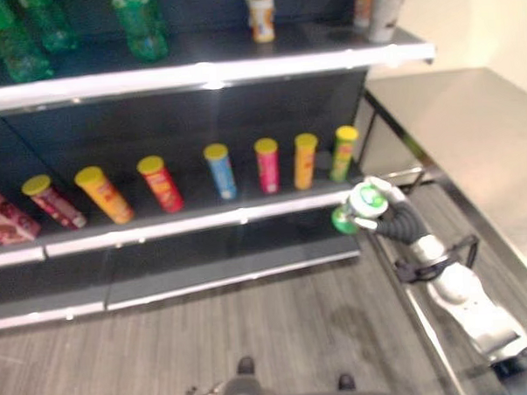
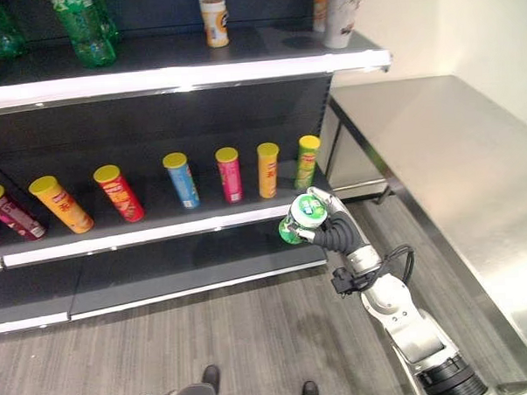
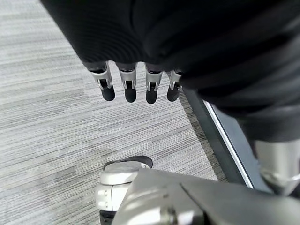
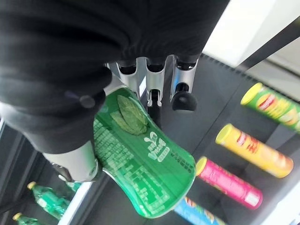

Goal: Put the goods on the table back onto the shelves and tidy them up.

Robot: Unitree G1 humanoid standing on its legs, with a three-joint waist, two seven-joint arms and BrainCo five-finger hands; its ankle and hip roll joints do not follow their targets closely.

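One green cylindrical can with a leaf-printed label and pale lid point(image 2: 298, 220) sits in our right hand point(image 2: 327, 221), whose fingers and thumb curl round its side; we hold it in the air just in front of the right end of the dark middle shelf point(image 2: 160, 221). We judge it light and stiff, with a glossy wall that could slip, so a wrap round the mid-body, as we have it, seems the safe hold, and too hard a squeeze might dent it. Beside it on that shelf stands a row of yellow-lidded tube cans, the nearest a green one point(image 2: 306, 161), then orange point(image 2: 268, 170), pink point(image 2: 229, 174) and blue point(image 2: 180, 180); those further left stand upright too. Room remains at the shelf's right end and front edge. Above, the upper shelf point(image 2: 197, 73) carries green plastic bottles point(image 2: 83, 29). Right of the shelving lies the bare steel worktop point(image 2: 436, 146). Our left hand point(image 3: 136, 82) hangs over grey wood-grain flooring point(image 3: 47, 117), fingers straight and holding nothing.
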